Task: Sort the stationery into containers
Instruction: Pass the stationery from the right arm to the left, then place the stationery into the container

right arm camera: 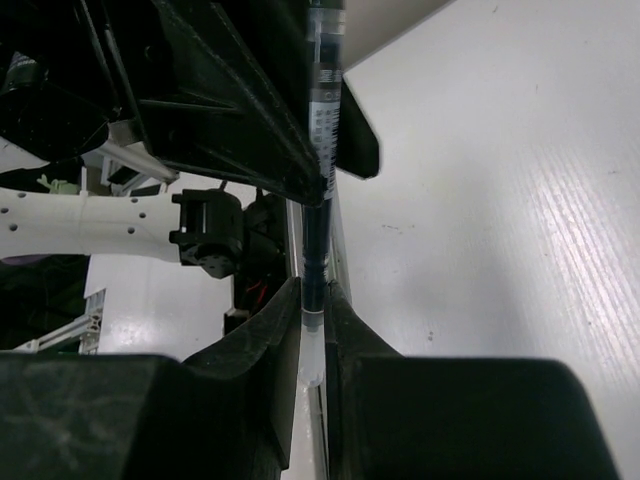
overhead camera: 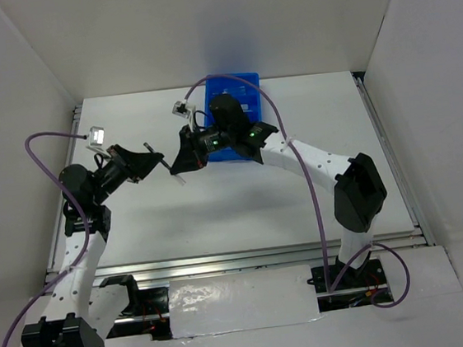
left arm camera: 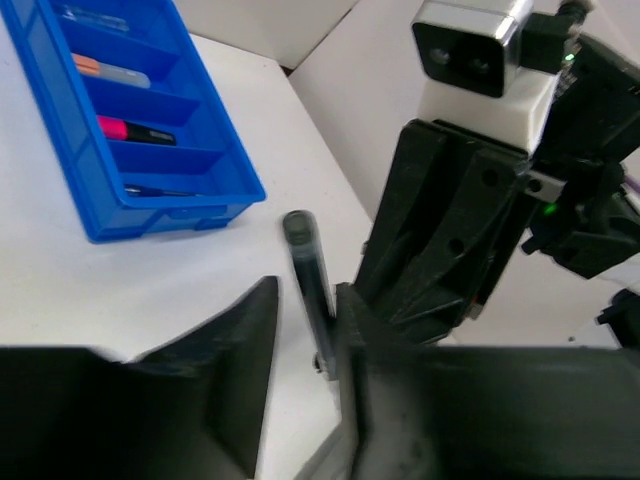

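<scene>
As the right hand [right arm camera: 313, 300] clamps the pen [right arm camera: 322, 120] near the tray [left arm camera: 165, 215], left hand [left arm camera: 307, 292] gapes.

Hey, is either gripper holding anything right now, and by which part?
The right gripper pinches a dark pen at its pale end. The pen's other end sits between the left gripper's fingers, which look open.

Both the left arm [overhead camera: 79, 264] and the right arm [overhead camera: 313, 165] have white tubular links dotted with small dark screw holes, blocky black joint housings, black wedge-shaped jaws, a looping purple cable [overhead camera: 37, 137] and a white-and-silver camera box [left arm camera: 470, 45] at the wrist, the right also showing a green light [left arm camera: 548, 208].
</scene>
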You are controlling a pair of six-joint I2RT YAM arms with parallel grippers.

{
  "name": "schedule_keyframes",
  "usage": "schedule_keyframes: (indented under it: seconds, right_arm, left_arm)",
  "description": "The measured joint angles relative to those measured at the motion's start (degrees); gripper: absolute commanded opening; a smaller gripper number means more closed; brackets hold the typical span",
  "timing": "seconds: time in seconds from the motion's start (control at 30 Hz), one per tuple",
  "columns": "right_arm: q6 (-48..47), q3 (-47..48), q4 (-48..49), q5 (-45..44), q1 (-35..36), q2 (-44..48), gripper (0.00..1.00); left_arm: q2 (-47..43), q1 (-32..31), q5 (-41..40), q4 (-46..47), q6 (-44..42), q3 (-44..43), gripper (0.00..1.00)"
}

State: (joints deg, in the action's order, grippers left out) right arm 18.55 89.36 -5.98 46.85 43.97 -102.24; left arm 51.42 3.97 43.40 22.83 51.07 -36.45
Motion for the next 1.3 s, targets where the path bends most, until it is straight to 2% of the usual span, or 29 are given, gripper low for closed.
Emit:
schedule_keyframes:
  seconds: [0.07,0.1,0.13,0.17,0.23,0.37,0.53,0.67,0.77,1.1,1.3]
  right_arm:
    - [0.0,0.0,0.0,-0.37,0.0,-0.15,0.02]
    - [-0.22,0.0,0.0,-0.68,0.0,-0.31,0.09]
    - [-0.24,0.0,0.0,-0.66,0.02,-0.37,0.27]
    - [-0.26,0.0,-0.02,-0.68,0.02,-0.39,0.36]
    - [-0.31,0.28,-0.02,-0.76,-0.2,-0.39,0.51]
    - [0.61,0.31,-0.24,-2.38,-1.88,-0.11,0.62]
    - [1.57,0.2,-1.27,-5.62,-12.28,2.73,0.65]
    - [-0.15,-1.95,-2.71,-8.02,-24.48,8.66,0.65]
    - [-2.8,-6.14,-4.02,-9.31,-30.64,14.14,0.65]
    - [-7.65,-19.37,-8.31,-10.78,-39.95,27.06,0.65]
    - [-9.2,-22.99,-9.86,-11.47,-44.85,30.71,0.65]
  left_arm:
    - [0.17,-0.04,0.42,0.35,0.42,-0.17,0.21]
    - [0.2,-0.2,0.72,0.5,0.68,-0.42,0.1]
    - [0.2,-0.35,0.92,0.57,0.5,-0.57,0.05]
    - [0.22,-0.39,1.01,0.37,0.5,-0.72,0.0]
    - [0.46,-0.37,0.74,-0.22,0.17,-1.07,0.0]
    - [2.36,-0.57,0.13,-1.77,-0.81,-3.96,0.0]
    - [7.56,-4.55,-2.19,-5.11,-8.68,-11.65,0.0]
    - [15.91,-8.0,-0.2,-5.79,-19.08,-20.13,0.0]
    - [24.02,-11.06,0.37,-8.48,-28.22,-27.96,0.0]
    - [48.41,-21.18,0.72,-20.92,-60.0,-54.01,0.0]
    - [61.61,-24.87,0.7,-30.51,-72.41,-69.75,0.01]
